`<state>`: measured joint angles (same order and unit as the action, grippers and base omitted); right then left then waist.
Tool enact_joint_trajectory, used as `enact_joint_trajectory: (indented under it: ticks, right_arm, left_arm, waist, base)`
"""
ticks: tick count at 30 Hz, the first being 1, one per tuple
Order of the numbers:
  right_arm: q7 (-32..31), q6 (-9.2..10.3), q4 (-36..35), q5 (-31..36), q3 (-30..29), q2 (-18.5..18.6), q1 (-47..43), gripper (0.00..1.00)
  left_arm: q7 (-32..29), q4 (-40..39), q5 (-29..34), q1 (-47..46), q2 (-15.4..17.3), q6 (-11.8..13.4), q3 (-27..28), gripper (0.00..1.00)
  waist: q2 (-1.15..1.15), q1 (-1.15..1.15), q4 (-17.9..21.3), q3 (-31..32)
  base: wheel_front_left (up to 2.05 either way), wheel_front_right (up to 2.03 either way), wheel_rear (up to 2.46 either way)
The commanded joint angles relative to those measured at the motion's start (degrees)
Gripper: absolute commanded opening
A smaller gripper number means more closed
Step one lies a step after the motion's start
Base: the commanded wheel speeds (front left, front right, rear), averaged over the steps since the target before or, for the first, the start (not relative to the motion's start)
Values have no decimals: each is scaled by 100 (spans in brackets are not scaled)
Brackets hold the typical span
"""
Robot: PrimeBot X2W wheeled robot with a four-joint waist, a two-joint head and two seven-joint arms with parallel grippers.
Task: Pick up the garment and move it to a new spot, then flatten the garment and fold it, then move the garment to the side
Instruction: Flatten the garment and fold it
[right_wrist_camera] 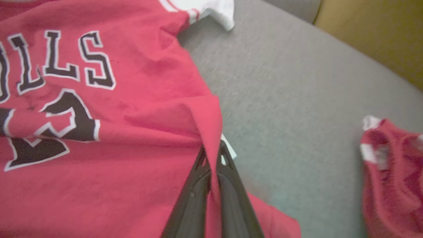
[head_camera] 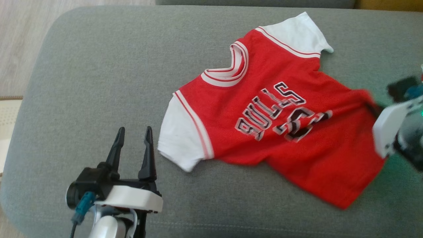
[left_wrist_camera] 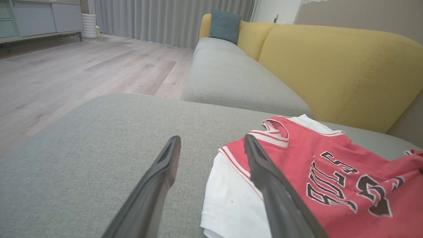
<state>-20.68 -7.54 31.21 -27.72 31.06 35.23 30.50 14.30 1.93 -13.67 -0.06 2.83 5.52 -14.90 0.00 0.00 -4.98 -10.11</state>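
Jersey (head_camera: 274, 122) (red Bulls tee, white sleeves) lies front-up and mostly spread on the grey sofa cushion (head_camera: 99, 66), right of centre in the head view. Its long axis runs diagonally: collar far-left, hem near-right.

Right gripper (right_wrist_camera: 211, 155): fingers pinched together on a raised ridge of red fabric at the jersey's right side edge, near the hem end. The wrist view shows the cloth tented up between the fingers, so it's a real grip. In the head view that arm is blurred at the right edge.

Left gripper (head_camera: 135, 130): fingers fully apart, holding nothing, above bare cushion. The near white sleeve (head_camera: 180, 135) is just beside it on its right, not touching.

Key relation: the right arm is on the hem end and the left is next to the sleeve end, so the arms bracket the long axis. My read is this is the pick-up step. A lift from the right alone will drag the collar end, while the left needs only a short reach right to take the sleeve or shoulder.

A second red cloth piece (right_wrist_camera: 390, 172) sits apart on the cushion, right of the gripper in the right wrist view. Keep the drag path off it.
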Motion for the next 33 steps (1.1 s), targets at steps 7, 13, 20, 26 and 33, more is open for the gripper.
enact_joint_trajectory:
  ticks: [7,13,20,26,33]
  right_arm:
    - [372,5,234,790,-175,335,921,0]
    - [760,5,804,1693,-337,263,1760,0]
    - [1088,5,1681,2566,-465,87,2436,0]
    - [1555,5,2399,3137,-711,-229,2744,100]
    - [2196,5,2682,3444,-1051,-705,2876,100]
  left_arm:
    - [70,-210,18,-217,5,14,71,100]
    - [70,-195,-7,-371,5,-12,-11,100]
    - [70,-181,-62,-512,5,0,-153,100]
    - [70,-178,-75,-566,5,47,-209,100]
    - [70,-143,-26,-575,5,-9,-260,100]
  waist:
    - [0,0,-182,-183]
    - [0,0,-462,-441]
    - [0,0,-853,-652]
    - [0,0,-972,-691]
    - [0,0,-671,-585]
  base:
    - [0,0,0]
    - [0,0,0]
    - [0,0,0]
    - [0,0,0]
    - [0,0,0]
